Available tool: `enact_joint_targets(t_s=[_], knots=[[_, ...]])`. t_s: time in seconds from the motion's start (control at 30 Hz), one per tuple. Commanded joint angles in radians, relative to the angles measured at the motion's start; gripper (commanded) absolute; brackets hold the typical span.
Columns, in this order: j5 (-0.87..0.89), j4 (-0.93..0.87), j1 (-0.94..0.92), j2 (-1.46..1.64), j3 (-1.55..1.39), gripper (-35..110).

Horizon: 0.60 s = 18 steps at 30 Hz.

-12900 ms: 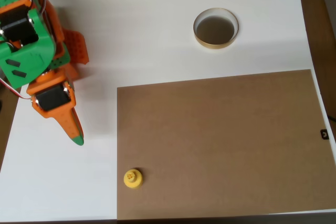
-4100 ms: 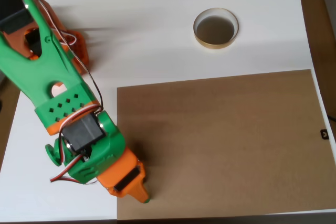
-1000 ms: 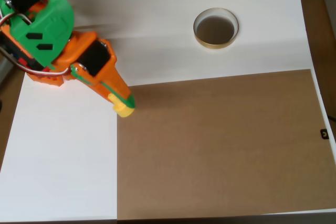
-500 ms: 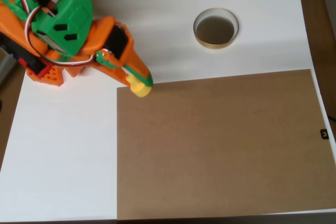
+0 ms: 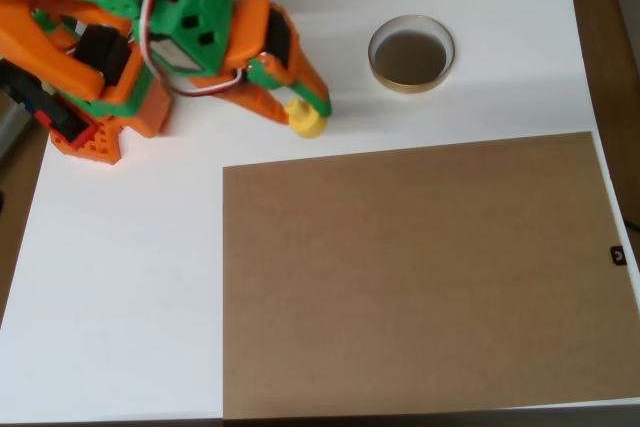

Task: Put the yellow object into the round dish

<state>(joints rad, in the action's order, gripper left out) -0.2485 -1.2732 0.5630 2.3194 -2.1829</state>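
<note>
Overhead view, arm: the orange and green arm is reaching in from the upper left of the picture, its tip pointing right and a little down toward the dish.
Claw: the claw is clamped on the yellow object, the orange and green fingertips pinching it from the left and the upper right.
Yellow object: the yellow object is sitting right at the claw tip, showing between the fingers, over the white bench; whether it is clear of the surface cannot be told from above.
Brown sheet: the brown sheet is lying below and to the right of the claw, its top edge just under the held piece.
Round dish: the round dish is standing to the right of the claw and slightly above it, near but not touching, and holding nothing.
Bench: the white bench is carrying everything.
Step in hand: carrying the piece across to the dish, judging by the grip and the gap left.
Doing it well: keeping the grip firm, lifting high enough to be clearing the tan rim, centring the piece over the dark inside before letting go, and releasing low so it is not bouncing out.
</note>
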Motion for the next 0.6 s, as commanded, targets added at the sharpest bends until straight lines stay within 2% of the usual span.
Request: enact_joint_targets(t_s=[0.0, 0.57], knots=[[-0.011, -0.012, 0.051, -0.020, 0.103, 0], [0.006, -0.006, 0.270, -0.275, 0.287, 0]])
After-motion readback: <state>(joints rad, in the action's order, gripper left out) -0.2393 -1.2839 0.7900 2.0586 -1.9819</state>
